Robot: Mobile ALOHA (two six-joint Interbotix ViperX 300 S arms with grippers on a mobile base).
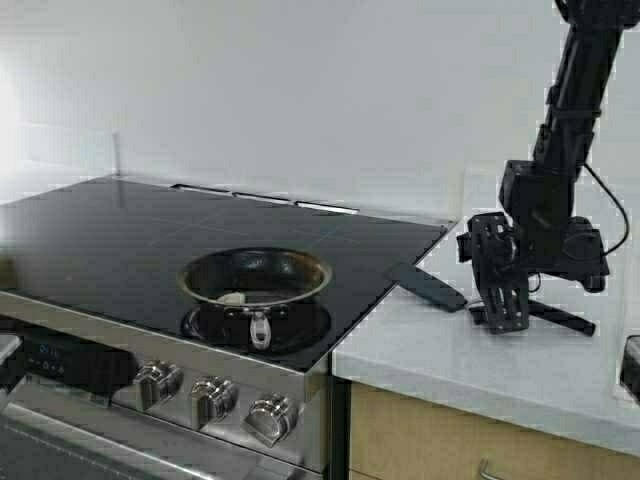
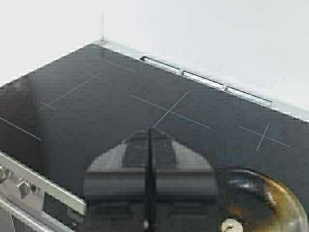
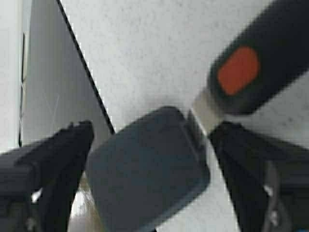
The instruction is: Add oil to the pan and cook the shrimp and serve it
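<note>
The pan [image 1: 256,280] sits on the stove [image 1: 120,225] with the shrimp [image 1: 232,298] inside. The right gripper [image 1: 497,290] hangs over the counter [image 1: 450,350] beside the stove, fingers wide apart around a spatula [image 1: 428,286] (not touching). The left gripper [image 2: 149,159] is pressed together near the pan.

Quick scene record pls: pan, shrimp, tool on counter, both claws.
pan: on the front burner of the black cooktop, handle toward the knobs
shrimp: small pale lump inside the pan, near the handle side
spatula: lies flat on the white counter, beside the cooktop edge
right claw: open, over the spatula's blade, not gripping
left claw: shut, empty, above the cooktop
oil: not visible
</note>
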